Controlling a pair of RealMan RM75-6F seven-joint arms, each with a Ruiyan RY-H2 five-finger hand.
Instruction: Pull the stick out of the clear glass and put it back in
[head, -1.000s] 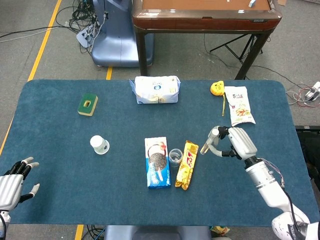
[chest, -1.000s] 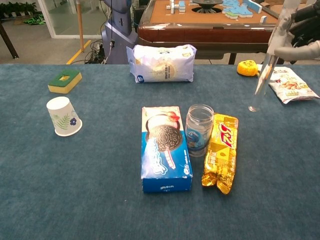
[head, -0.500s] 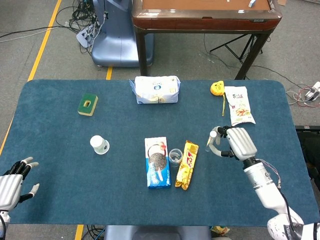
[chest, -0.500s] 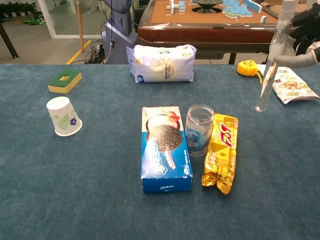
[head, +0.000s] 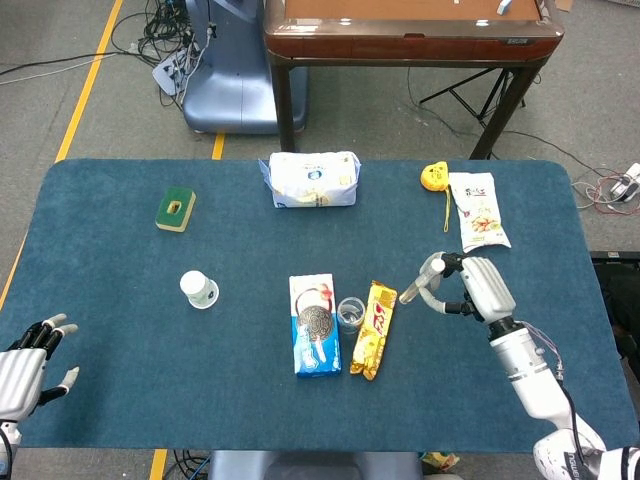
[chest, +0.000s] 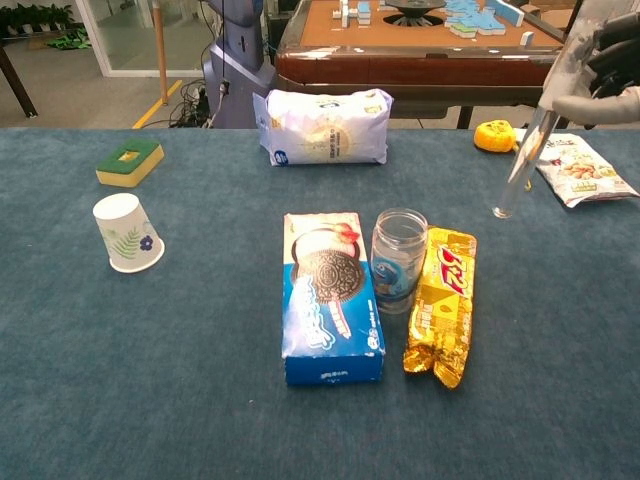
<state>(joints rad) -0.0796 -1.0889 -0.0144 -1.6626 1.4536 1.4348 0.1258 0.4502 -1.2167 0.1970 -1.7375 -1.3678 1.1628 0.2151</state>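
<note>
The right hand (head: 470, 285) hangs above the blue bench (head: 120, 300), to the right of the clear glass (chest: 399, 258), with its fingers closed around the upper part of the stick (chest: 524, 157). The stick is a clear rod, fully out of the glass and held in the air; it tilts, its lower end pointing down and toward the glass while its top sits inside the hand. In the chest view the stick's tip is well apart from the glass rim, off to the right and above the bench. The glass stands upright between the cookie box (chest: 330, 295) on its left and the gold snack wrapper (chest: 442, 305) on its right, touching or just beside both. The left hand (head: 28, 365) hovers at the near left edge of the bench, fingers spread and holding nothing.
</note>
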